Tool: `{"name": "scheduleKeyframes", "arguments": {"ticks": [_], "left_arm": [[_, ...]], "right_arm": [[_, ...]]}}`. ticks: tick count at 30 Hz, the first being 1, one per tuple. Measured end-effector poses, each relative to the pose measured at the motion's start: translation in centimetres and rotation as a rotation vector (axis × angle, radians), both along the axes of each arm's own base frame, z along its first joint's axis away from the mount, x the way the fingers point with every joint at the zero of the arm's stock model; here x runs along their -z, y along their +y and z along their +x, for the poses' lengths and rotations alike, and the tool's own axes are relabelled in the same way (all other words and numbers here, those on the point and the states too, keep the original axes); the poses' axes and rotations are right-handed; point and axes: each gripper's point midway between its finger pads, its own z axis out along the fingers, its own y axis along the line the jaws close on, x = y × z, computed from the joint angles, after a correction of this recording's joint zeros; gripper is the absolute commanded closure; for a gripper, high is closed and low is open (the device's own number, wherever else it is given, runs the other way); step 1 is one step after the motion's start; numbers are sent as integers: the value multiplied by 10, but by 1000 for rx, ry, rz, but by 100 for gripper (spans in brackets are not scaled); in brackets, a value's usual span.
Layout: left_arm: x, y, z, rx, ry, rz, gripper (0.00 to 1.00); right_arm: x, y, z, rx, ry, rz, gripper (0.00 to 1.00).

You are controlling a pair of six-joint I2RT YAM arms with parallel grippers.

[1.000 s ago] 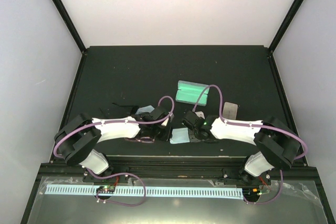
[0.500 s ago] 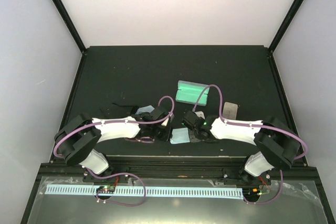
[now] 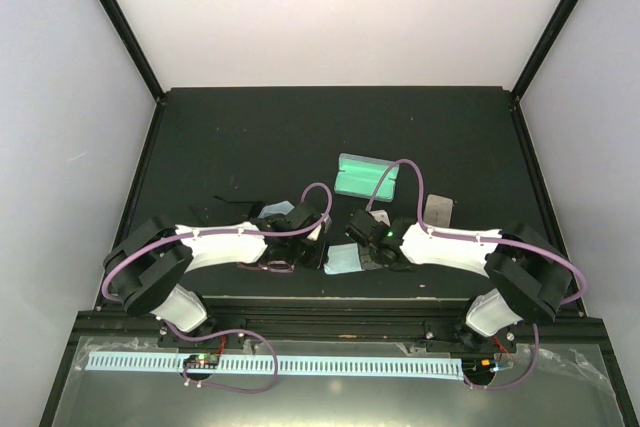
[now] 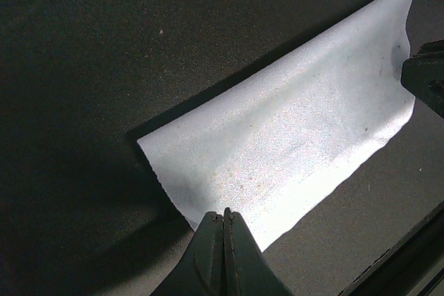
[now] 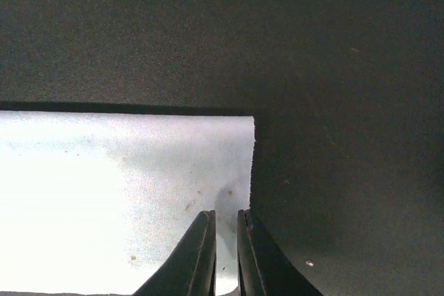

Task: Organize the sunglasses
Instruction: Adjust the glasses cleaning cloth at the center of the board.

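At the cloth (image 3: 343, 258), both hands pinch opposite edges.

overhead bright, sharp | wrists dim — cloth (image 5: 118, 199) glares | claws blurred

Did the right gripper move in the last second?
No. In the top view the right gripper has stayed in place beside the light blue cloth.

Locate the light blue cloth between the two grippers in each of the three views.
Top external: cloth near the table's front edge, between the wrists.
Left wrist: fills the centre.
Right wrist: lower left.
Shared landmark: the right gripper at the cloth's edge.
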Motion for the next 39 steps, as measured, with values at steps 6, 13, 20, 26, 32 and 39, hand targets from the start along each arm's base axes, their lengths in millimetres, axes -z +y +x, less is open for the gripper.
{"name": "scheduleKeyframes", "arguments": {"ticks": [6, 13, 20, 26, 32, 39], "left_arm": [[0, 0, 0, 0, 0, 0, 98], [0, 0, 0, 0, 0, 0, 98], [0, 0, 0, 0, 0, 0, 98], [0, 0, 0, 0, 0, 0, 98], [0, 0, 0, 0, 0, 0, 98], [0, 0, 0, 0, 0, 0, 99]], "right_arm": [[0, 0, 0, 0, 0, 0, 84], [6, -1, -1, 3, 12, -15, 94], [6, -1, 0, 8, 7, -13, 95], [4, -5, 2, 14, -2, -33, 82], [2, -4, 3, 14, -10, -37, 89], [3, -5, 3, 14, -11, -42, 94]]}}
